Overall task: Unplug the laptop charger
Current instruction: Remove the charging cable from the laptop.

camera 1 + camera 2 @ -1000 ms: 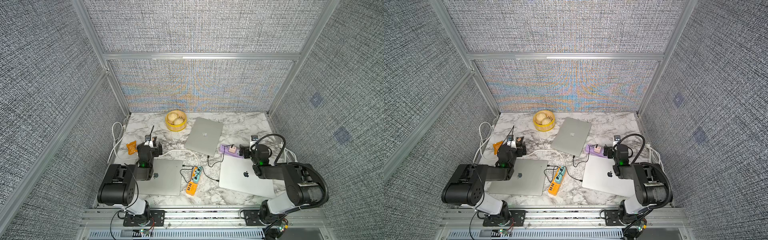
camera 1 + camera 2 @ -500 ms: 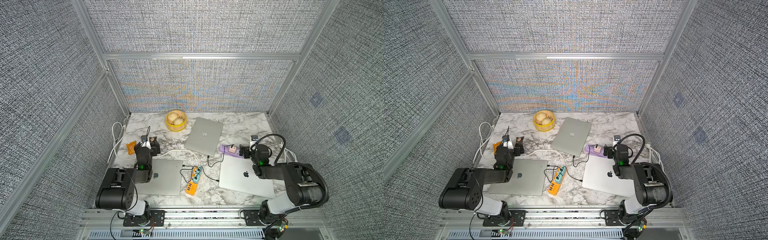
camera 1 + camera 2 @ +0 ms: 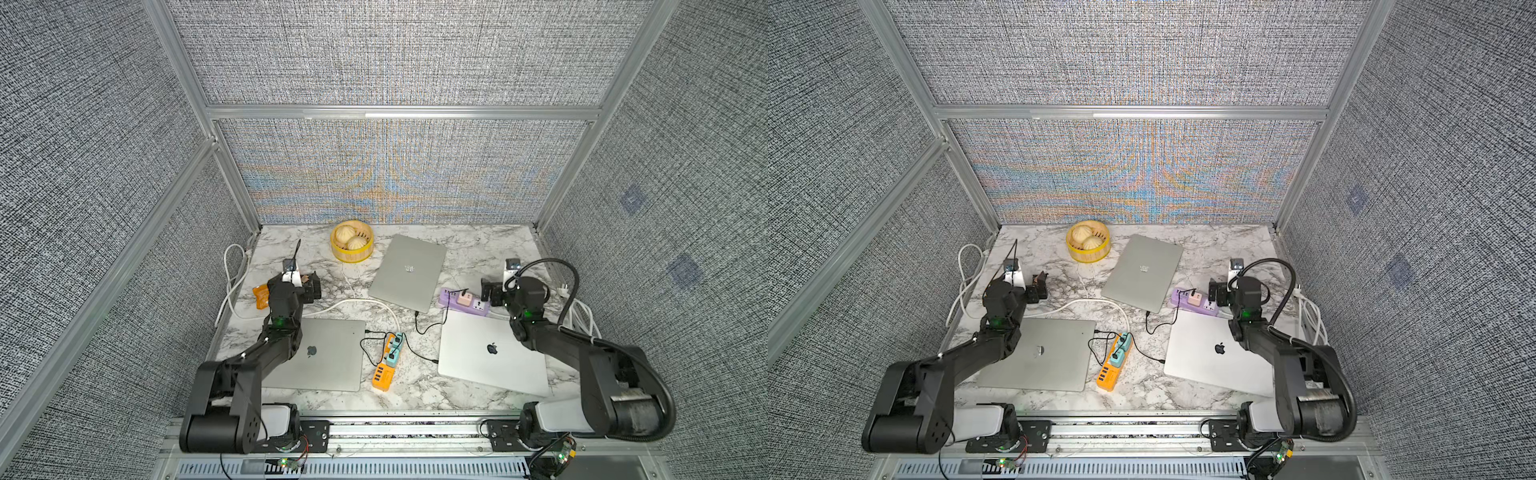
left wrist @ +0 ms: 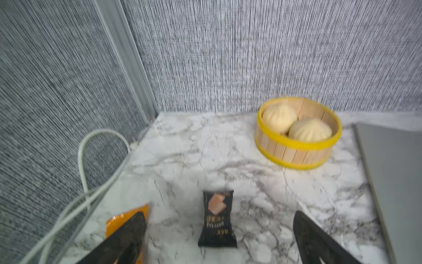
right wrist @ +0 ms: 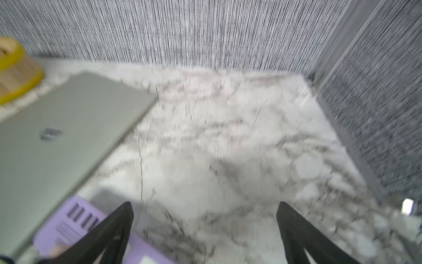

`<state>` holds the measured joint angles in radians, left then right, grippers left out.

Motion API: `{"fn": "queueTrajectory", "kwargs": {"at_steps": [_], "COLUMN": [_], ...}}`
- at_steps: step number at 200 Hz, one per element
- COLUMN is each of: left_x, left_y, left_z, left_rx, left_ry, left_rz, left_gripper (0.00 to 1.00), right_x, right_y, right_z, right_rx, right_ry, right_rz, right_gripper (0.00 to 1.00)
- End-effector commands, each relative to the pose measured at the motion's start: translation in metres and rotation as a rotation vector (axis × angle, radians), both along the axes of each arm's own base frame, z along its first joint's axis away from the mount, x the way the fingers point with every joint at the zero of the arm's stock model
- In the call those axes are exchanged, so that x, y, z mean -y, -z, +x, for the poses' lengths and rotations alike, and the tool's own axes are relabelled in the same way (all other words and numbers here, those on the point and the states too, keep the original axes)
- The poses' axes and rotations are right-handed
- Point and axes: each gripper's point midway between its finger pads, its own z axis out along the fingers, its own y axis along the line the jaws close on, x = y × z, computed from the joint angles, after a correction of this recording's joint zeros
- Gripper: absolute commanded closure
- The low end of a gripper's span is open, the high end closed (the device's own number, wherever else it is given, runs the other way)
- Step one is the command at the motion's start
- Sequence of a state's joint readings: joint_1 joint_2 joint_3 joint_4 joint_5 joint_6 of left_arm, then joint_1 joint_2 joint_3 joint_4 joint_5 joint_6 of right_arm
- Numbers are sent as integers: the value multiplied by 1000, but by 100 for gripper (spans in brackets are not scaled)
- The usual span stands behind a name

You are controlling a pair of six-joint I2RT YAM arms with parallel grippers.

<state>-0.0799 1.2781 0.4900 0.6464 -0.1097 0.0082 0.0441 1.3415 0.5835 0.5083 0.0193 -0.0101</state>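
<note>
- Left arm first: since a second ago its elbow has sunk back toward the front rail. Its wrist has eased farther out over the counter, toward the back-left corner. The right arm has raised its gripper a little.
- Now the left gripper hangs with jaws spread wide and empty over a black snack packet, with an orange packet just beside it. No plug is anywhere near.
- Moving across, the near-left laptop sends a black lead to the orange strip, where two teal plugs sit. The right laptop appears to feed in there too.
- Further right, the back laptop has its own black lead running to the purple strip, which carries a pink plug.
- The right gripper is spread, holding nothing, just beside that purple strip.
- We'd call this the approach, with nothing grasped yet. Next, we reckon, one gripper must settle over a plug, close across its sides and pull straight out, perhaps with the other pinning the strip.
- Hard to tell: which of the three chargers is meant, and where the back laptop's lead enters the purple strip. Both wrist views are blurred, and the right one cuts that strip off at its edge.
</note>
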Motion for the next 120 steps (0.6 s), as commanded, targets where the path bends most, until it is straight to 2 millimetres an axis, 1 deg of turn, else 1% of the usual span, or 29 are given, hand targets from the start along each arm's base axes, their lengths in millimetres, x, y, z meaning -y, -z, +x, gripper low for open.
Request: {"fn": "queueTrajectory", "kwargs": {"at_steps": [1,9,12,16,19,23,26,30,35,38,42,50,54,55,62,75,87,104,120], "left_x": [20,34,39,47,52,58,64,71,80,86,94,110,118,121,133,161,178,201,222], "left_y": [3,-3,-9,-18,-16,-20,-29,-31,-40,-41,-49,-56,-58,-61,-66,-66,-61,-55,-52], "left_z": [-11,-14,-15,-15,-18,-21,-21,-25,-27,-30,-33,-43,-48,-48,-56,-76,-90,-108,-122], "left_rx": [-162,-204,-213,-216,-245,-262,-259,-279,-287,-300,-306,-333,-348,-341,-363,-415,-462,-502,-497], "left_ry": [128,207,239,280,310,348,377,415,460,486,523,606,646,656,714,839,906,993,1067], "left_rz": [17,9,9,13,14,12,12,11,18,24,37,60,76,81,113,191,278,358,400], "left_gripper": [0,0,0,0,0,0,0,0,0,0,0,0,0,0,0,0,0,0,1], "right_x": [11,11,11,12,13,13,13,12,11,10,7,0,-3,-4,-16,-37,-53,-75,-94], "right_y": [6,-4,-8,-10,-13,-15,-16,-18,-19,-20,-18,-17,-12,-11,-8,1,8,17,25], "right_z": [-24,-31,-34,-39,-42,-47,-51,-57,-63,-67,-74,-84,-92,-94,-105,-127,-146,-169,-184], "right_rx": [-163,-160,-156,-164,-166,-172,-180,-190,-211,-220,-254,-313,-362,-374,-457,-596,-691,-769,-820], "right_ry": [110,134,147,168,185,204,217,235,258,267,275,281,290,291,268,233,218,163,112], "right_rz": [108,159,178,204,223,248,259,284,311,329,347,389,411,417,471,534,578,637,695], "right_gripper": [1,1,1,1,1,1,1,1,1,1,1,1,1,1,1,1,1,2,4]}}
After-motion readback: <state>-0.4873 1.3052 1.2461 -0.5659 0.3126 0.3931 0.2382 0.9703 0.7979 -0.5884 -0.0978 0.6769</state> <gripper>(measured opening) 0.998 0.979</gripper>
